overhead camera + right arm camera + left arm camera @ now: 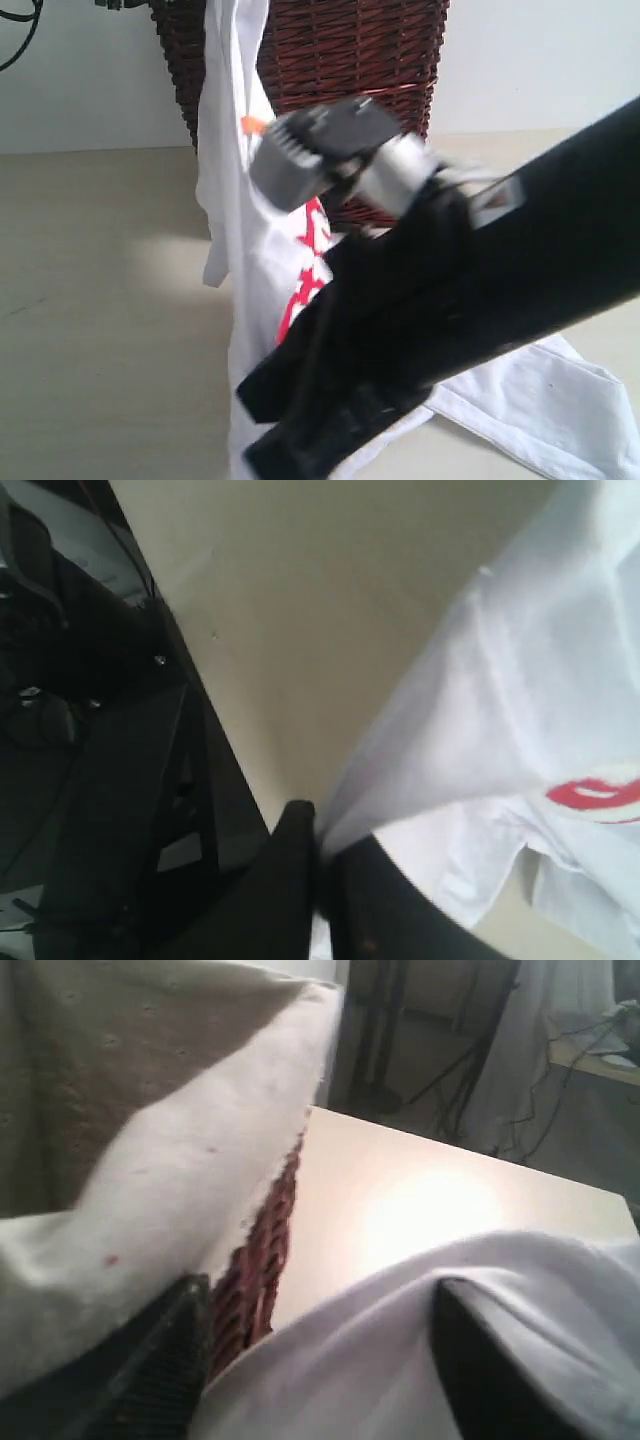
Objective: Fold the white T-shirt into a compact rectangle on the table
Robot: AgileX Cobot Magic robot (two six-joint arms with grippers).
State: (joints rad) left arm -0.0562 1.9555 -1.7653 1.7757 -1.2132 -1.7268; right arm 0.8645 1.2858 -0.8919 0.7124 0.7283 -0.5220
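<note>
The white T-shirt (232, 170) hangs in a long drape from above the top edge of the exterior view, in front of the basket. Its orange neck tag (250, 124) and red-edged letters (305, 270) show, and its lower part lies on the table (100, 300). My right gripper (322, 825) is shut, pinching a fold of the shirt (500, 680) high above the table (300, 630). My left gripper (320, 1310) has its fingers (170, 1360) wide apart, with shirt cloth (400, 1330) bulging between them. A black arm (480, 290) crosses the exterior view and hides much of the shirt.
The dark brown wicker basket (340, 50) stands at the back of the table, right behind the hanging shirt. Its white lace rim (150, 1160) is close beside my left gripper. The table's edge and the dark floor (100, 730) show in the right wrist view.
</note>
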